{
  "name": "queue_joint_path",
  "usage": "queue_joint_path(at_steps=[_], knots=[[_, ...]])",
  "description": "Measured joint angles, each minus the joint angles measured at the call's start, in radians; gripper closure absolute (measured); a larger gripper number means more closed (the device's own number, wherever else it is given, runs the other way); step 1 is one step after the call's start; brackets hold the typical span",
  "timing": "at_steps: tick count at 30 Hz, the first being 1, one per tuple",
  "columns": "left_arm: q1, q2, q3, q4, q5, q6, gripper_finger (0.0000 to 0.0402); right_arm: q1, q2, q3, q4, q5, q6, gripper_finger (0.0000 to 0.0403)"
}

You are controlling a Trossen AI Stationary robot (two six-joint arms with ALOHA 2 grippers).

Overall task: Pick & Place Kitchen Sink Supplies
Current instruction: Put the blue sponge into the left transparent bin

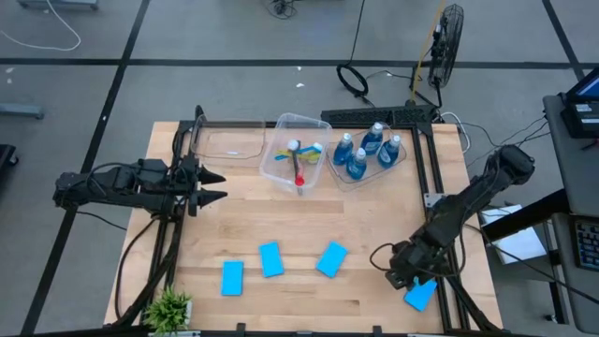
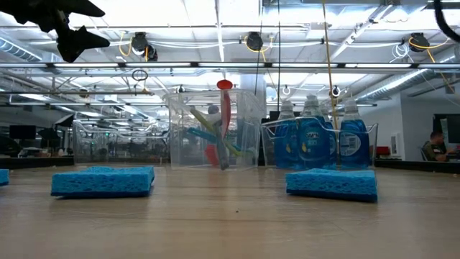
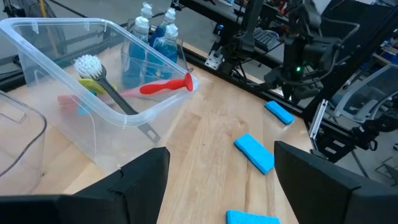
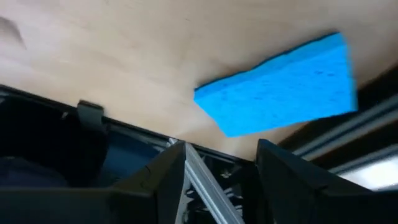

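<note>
Sponge [image 4: 283, 84] at desk [image 1: 281, 225] edge — soft, light; pinch long sides. Right end effector [image 4: 221, 180] open above it — left end effector [image 3: 221, 180] open, idle.

A light wooden table [image 1: 309, 225] carries three clear plastic tubs along its far edge: an empty tub [image 1: 227, 142], a tub of brushes [image 1: 296, 161] and a tub of blue bottles [image 1: 370, 154]. Three blue sponges [image 1: 271, 259] lie flat in a loose row near the front. A fourth sponge [image 1: 420, 295] lies near the front right corner, and a small green plant [image 1: 168, 309] stands at the front left corner.
</note>
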Motion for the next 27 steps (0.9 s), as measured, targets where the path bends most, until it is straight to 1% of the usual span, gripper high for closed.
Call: queue_joint_path(at_steps=[4,5,8,12,18,24,27], knots=[[0.000,0.000,0.000,0.000,0.000,0.000,0.0124,0.052,0.000,-0.098,0.177,0.008,0.121,0.0218],[0.000,0.000,0.000,0.000,0.000,0.000,0.0126,0.063,0.000,-0.119,0.209,0.026,0.146,0.0218],[0.000,0.000,0.000,0.000,0.000,0.000,0.0127,0.093,0.000,-0.167,0.289,0.104,0.226,0.0218],[0.000,0.000,0.000,0.000,0.000,0.000,0.0122,0.117,0.000,-0.215,0.350,0.124,0.304,0.0218],[0.000,0.000,0.000,0.000,-0.001,0.000,0.0111,0.123,0.000,-0.241,0.355,0.214,0.349,0.0218],[0.000,0.000,0.000,-0.001,-0.001,0.000,0.0115,0.118,0.000,-0.247,0.343,0.242,0.348,0.0228],[0.000,0.000,0.000,0.000,-0.001,0.001,0.0120,0.118,0.000,-0.247,0.341,0.314,0.337,0.0235]])
